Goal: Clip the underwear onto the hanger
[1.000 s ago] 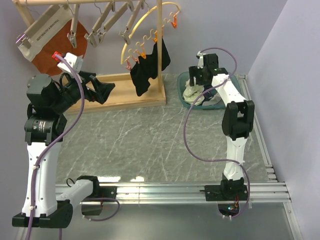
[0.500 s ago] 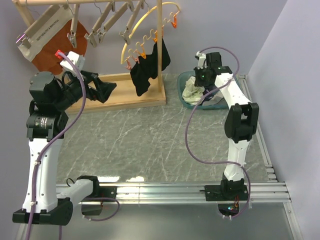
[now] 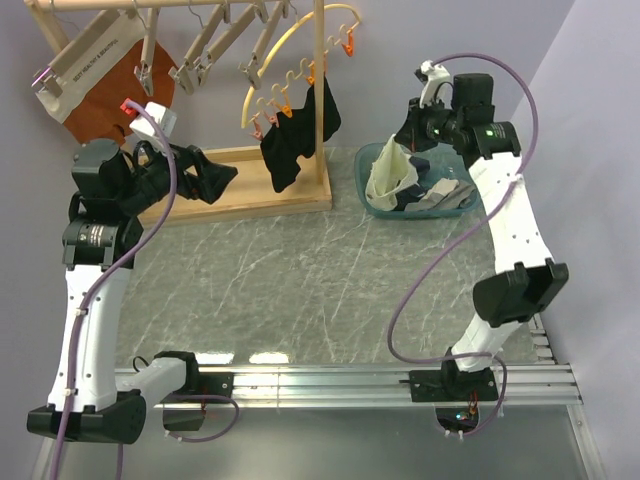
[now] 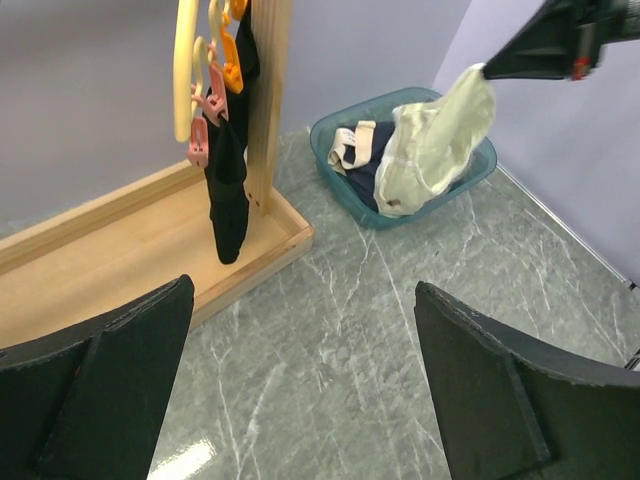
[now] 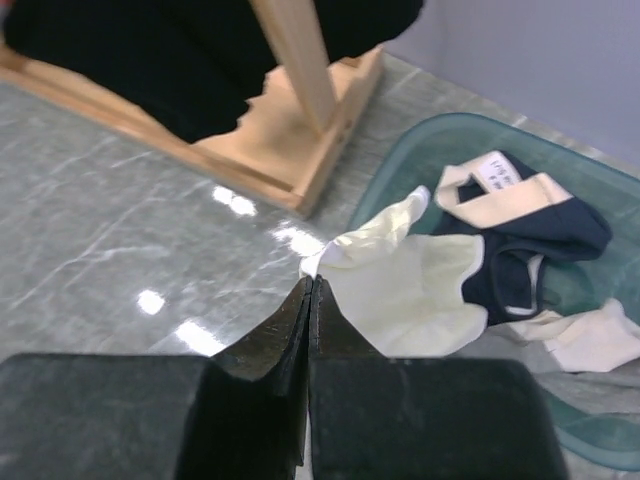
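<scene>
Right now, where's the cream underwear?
Top view, far right: the underwear hangs from the right gripper, jaws shut on it, over the teal tub beside the wooden rack.

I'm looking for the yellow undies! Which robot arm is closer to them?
Right. The right end effector pinches the underwear, holding it up over the bin. The left end effector hangs open far across the table, beside the wooden rack.

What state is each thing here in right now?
underwear: pinched at one edge, hanging over the basin
right gripper: shut on the underwear
left gripper: open, empty
basin: holds more clothes
black garment: pegged on the yellow hoop
orange briefs: hanging from a wooden hanger
spare wooden hangers: on the rail, clips empty
</scene>
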Motion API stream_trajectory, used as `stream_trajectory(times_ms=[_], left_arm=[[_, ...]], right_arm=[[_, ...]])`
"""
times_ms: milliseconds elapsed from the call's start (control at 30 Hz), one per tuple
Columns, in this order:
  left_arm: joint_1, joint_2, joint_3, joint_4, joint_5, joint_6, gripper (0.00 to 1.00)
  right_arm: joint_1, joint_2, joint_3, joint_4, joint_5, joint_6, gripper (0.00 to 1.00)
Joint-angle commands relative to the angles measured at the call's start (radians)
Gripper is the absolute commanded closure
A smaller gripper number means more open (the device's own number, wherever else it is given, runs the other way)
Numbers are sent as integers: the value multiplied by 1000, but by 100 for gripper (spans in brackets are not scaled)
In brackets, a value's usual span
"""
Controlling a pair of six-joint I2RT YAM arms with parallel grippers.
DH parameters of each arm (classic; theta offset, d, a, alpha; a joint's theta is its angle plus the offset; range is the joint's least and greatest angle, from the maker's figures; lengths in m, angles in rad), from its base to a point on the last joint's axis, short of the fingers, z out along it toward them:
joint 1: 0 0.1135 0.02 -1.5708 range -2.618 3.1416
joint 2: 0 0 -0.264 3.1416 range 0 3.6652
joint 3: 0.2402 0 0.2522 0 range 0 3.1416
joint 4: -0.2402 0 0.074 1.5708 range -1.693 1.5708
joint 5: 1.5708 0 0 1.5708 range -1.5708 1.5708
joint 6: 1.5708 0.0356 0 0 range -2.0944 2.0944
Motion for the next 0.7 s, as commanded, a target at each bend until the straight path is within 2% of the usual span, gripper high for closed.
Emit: stream_trajectory(times_ms=[0,267,467,567,600,667], left_arm=[[1,-3,-9,33,22,-2,3],[2,-3,-40,25,28,13,3],[2,10,-46,33,36,-2,3],[1,16,-55,30,44,7,3],[3,17,-58,27,45,12,3],[2,19,-70,21,45,30,3]], right_arm=[[8,-98,-46,-44,-82,26,100],[53,-280,-164,-50,-312,114,100],[99,-380,-252,71,-421,250,100],[109,-437,-380,120,-464,261,100],[116,-452,-484,124,-466,252,100],[126,-494,-592,106,-464,176,100]])
